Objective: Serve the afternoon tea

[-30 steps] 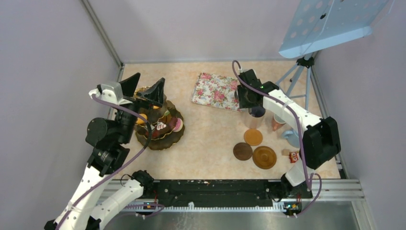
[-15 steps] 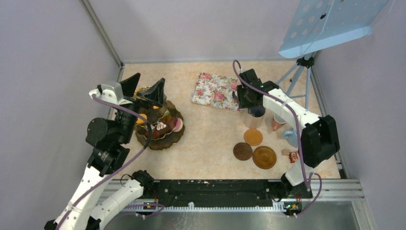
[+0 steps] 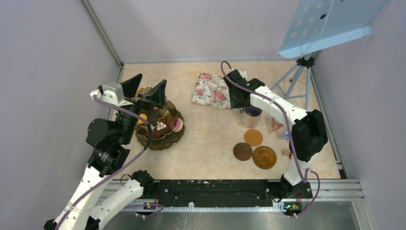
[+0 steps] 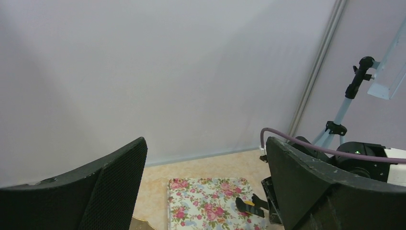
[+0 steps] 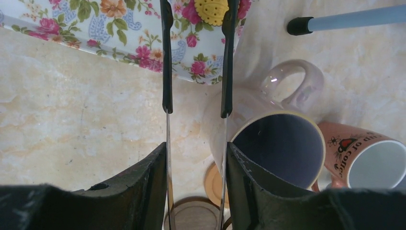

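My right gripper [image 5: 196, 155] is part open on the black tongs [image 5: 166, 72], with the two metal arms apart. The tong tips are open around a round yellow-orange biscuit [image 5: 211, 9] above the near corner of the rose-patterned tray [image 5: 95, 24]. From above, the right gripper [image 3: 238, 98] sits at the tray's [image 3: 210, 91] right end. The tall lilac mug [image 5: 268, 139] stands just beside the tongs. My left gripper [image 3: 146, 88] hangs open and empty over the tiered stand of small toy cakes [image 3: 160, 127]. The left wrist view shows the tongs [image 4: 249, 207] over the tray [image 4: 206, 201].
A pink printed mug [image 5: 364, 163] stands right of the lilac mug. Three round coasters [image 3: 253, 137] [image 3: 242, 151] [image 3: 264, 157] lie in front of the mugs. A blue tripod leg [image 5: 344, 20] and its stand [image 3: 292, 76] occupy the far right corner. Walls enclose the table.
The right arm has moved slightly left, keeping the tongs at the tray's right end. The left arm has not moved.
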